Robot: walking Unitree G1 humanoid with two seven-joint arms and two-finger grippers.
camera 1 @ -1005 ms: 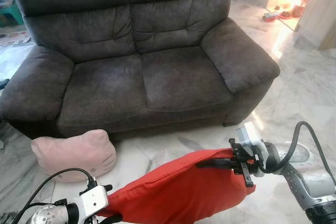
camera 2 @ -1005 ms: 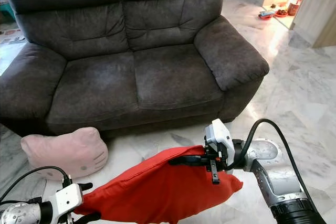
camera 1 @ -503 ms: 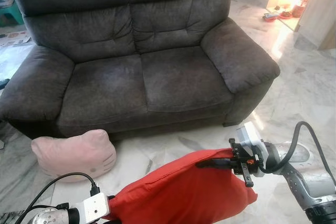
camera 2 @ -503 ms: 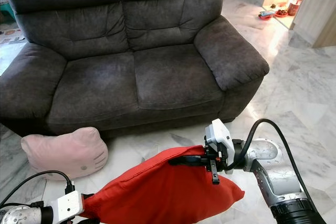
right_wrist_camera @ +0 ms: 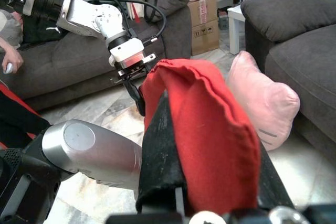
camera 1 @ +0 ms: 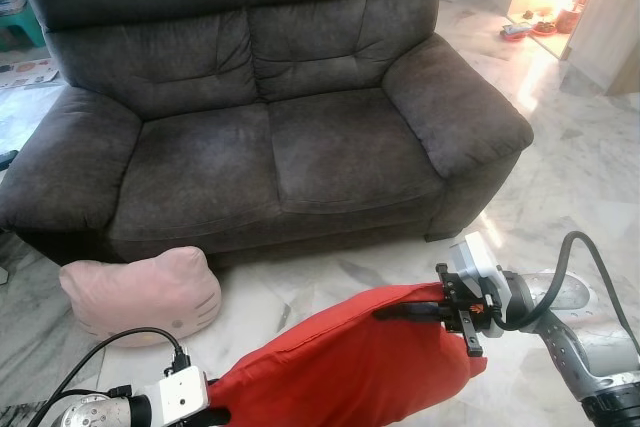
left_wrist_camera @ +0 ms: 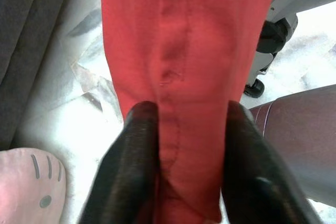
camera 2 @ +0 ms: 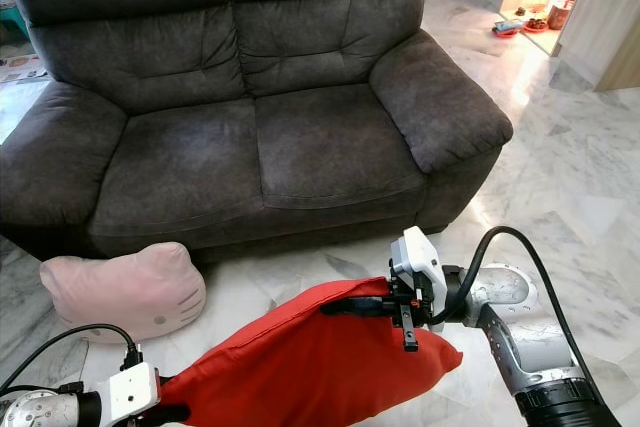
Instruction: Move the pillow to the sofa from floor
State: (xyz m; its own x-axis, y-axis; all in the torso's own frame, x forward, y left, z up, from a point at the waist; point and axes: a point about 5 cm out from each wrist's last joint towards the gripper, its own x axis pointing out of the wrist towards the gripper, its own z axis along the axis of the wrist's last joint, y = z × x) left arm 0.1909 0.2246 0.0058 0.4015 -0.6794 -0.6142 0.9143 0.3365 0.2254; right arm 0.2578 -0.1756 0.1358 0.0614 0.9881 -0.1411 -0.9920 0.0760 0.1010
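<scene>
Red pillow point(camera 1: 345, 367): right end raised, left end still down at the floor, slung between both grippers, in front of the sofa's front edge and toward its right half. Sags in the middle, bulges between the two holds, folds over the black fingers point(right_wrist_camera: 163, 145) in the right wrist view. Soft, then, and most likely light; nothing stiff, nothing fragile. Cloth cover with a seam running lengthwise, probably grippy enough not to slide, though liable to creep through a shallow pinch.

Left gripper point(left_wrist_camera: 184, 150): fingers closed on one end of the pillow, seam and a thick fold of red cloth squeezed between the two black pads. Right gripper point(camera 1: 420, 309): clamped on the opposite end, near the upper corner, fingers lying along the fabric. Holds at both ends look sound; best kept deep in the stuffing rather than on the bare edge, to stop the middle drooping further.

Sofa point(camera 1: 280, 147): dark grey, two seats, both cushions bare, directly ahead and well apart from the pillow. Pink pillow point(camera 1: 140, 292) with a cat face resting on the marble floor point(camera 1: 570, 187), touching the sofa's lower front edge near its left corner, just beside the left gripper's cable.
</scene>
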